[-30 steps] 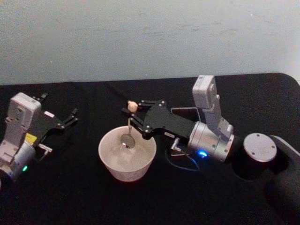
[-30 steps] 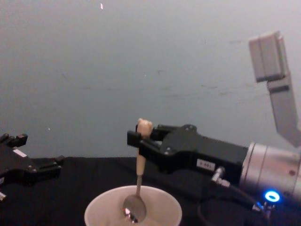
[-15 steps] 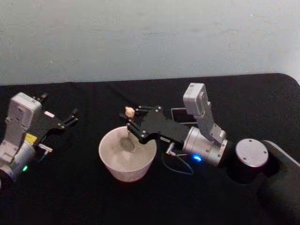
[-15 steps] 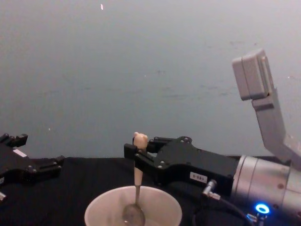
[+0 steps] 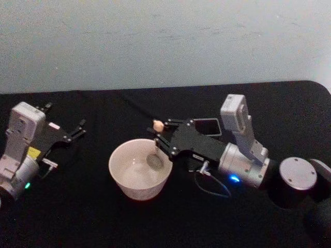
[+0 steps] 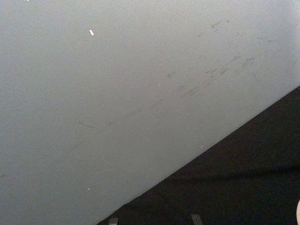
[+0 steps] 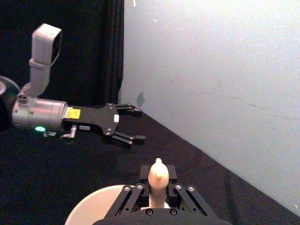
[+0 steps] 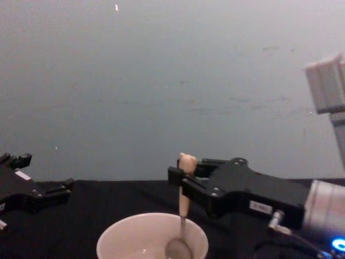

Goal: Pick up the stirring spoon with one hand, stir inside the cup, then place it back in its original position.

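Observation:
The stirring spoon [image 5: 155, 150] stands nearly upright, its bear-head knob [image 8: 187, 160] on top and its metal bowl [image 8: 178, 249] down inside the cup [image 5: 135, 190], near the cup's right side. My right gripper [image 5: 159, 135] is shut on the beige handle just under the knob, also seen from behind in the right wrist view [image 7: 158, 187]. The cream cup [image 8: 116, 240] sits mid-table. The dark grey square holder [image 5: 207, 120] stands just behind the right gripper's body. My left gripper [image 5: 80, 129] rests open far left, well apart from the cup.
The table is covered in black cloth [image 5: 77, 217] and backed by a pale wall [image 5: 165, 41]. A thin cable [image 5: 212, 186] loops under the right wrist. The left arm's body [image 7: 42, 112] lies across the table's left side.
My right gripper has carried the spoon rightward inside the cup, from the left-centre to the right side. The holder's mouth shows more behind it. The left arm has not moved.

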Controlling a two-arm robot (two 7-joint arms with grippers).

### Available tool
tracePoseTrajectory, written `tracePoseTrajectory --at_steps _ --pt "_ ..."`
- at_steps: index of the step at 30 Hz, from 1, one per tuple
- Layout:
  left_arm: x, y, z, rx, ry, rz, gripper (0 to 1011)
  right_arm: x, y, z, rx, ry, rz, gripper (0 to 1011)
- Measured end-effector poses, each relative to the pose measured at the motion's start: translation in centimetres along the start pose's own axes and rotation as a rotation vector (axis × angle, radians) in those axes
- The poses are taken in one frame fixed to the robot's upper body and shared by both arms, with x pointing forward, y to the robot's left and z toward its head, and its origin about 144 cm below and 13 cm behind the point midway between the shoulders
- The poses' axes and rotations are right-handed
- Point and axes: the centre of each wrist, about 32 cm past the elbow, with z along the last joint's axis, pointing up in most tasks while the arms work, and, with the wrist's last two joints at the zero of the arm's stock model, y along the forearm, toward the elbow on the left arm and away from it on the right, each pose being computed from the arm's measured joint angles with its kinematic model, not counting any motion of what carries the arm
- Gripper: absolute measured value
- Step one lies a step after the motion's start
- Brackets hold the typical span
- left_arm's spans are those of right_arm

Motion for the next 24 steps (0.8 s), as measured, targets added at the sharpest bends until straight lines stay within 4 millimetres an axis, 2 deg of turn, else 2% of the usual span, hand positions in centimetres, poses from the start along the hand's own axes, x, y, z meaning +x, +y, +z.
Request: tracePoseTrajectory --at_steps 9,16,24 --pt "0.0 0.0 0.0 0.0 0.0 0.0 1001 -1.4 -1.4 0.5 0.008 0.031 0.046 203" --pt "0.0 0.0 0.0 0.0 0.0 0.0 1001 -2.9 -0.3 0.5 0.023 0.052 0.094 203" --pt "0.0 0.0 0.0 0.0 0.0 0.0 1001 -2.8 1.6 0.3 0.027 0.046 0.075 203"
